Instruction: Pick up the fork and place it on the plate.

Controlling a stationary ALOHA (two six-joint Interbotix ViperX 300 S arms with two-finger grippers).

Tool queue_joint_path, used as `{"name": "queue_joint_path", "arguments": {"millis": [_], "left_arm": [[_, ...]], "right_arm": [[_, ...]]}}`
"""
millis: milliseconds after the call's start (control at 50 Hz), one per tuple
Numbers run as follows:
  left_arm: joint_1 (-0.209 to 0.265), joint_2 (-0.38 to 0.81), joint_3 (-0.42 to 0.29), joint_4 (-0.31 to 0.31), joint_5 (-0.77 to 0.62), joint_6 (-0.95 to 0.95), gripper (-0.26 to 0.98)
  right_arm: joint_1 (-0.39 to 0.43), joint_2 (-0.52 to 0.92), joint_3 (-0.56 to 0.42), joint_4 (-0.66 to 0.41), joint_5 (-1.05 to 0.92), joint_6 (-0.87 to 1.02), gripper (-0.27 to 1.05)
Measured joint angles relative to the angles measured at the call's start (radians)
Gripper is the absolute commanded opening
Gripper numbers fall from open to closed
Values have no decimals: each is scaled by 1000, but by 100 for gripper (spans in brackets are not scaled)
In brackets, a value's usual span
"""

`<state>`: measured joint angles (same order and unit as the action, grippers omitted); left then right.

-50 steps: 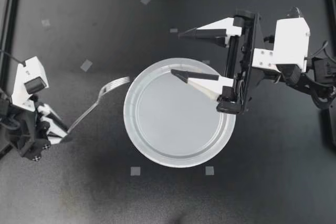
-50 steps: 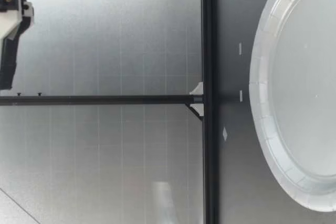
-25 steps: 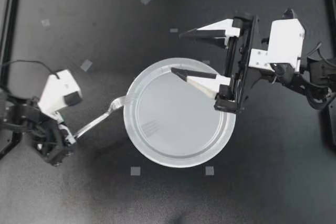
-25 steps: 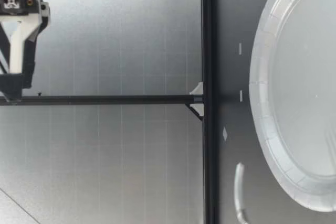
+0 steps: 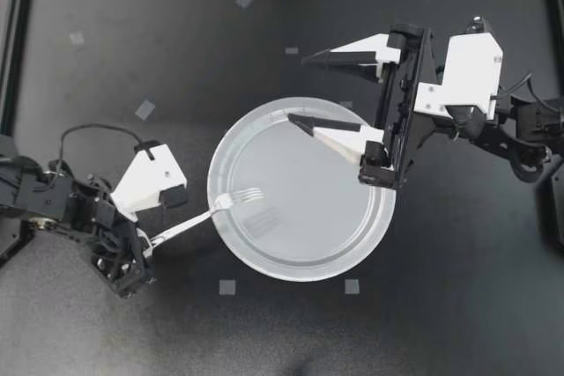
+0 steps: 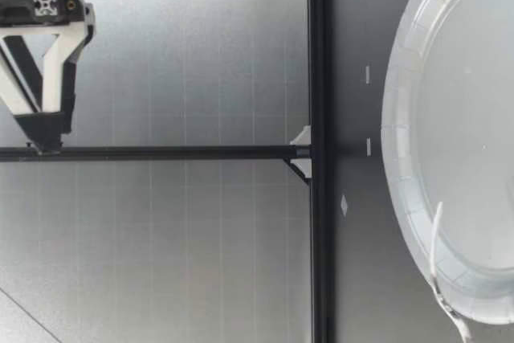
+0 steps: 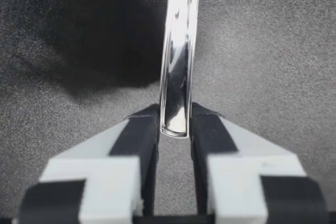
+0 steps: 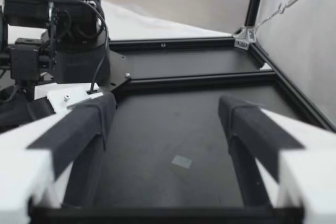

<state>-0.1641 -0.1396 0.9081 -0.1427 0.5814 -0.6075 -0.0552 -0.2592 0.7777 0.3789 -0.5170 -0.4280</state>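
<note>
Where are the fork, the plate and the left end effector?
fork [image 5: 196,218], top view, middle of its handle.
plate [image 5: 304,275], top view, its rim.
left end effector [image 5: 146,241], top view, between its fingertips.

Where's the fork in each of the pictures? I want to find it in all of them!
Top view: the fork reaches from my left gripper across the plate rim, tines over the plate.
Low view: the fork crosses the plate's rim.
Left wrist view: its handle is pinched between the gripper's fingers, pointing ahead.
Right wrist view: not in it.
Shared landmark: the plate's rim, in the top and low views.
</note>
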Motion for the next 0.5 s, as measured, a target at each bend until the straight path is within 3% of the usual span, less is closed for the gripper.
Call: {"name": "queue_joint_path", "arguments": {"millis": [500], "left_arm": [[0,84,-44,8,48,-2,-4]], "right_arm": [[-2,5,11,2,-6,38,75]]}}
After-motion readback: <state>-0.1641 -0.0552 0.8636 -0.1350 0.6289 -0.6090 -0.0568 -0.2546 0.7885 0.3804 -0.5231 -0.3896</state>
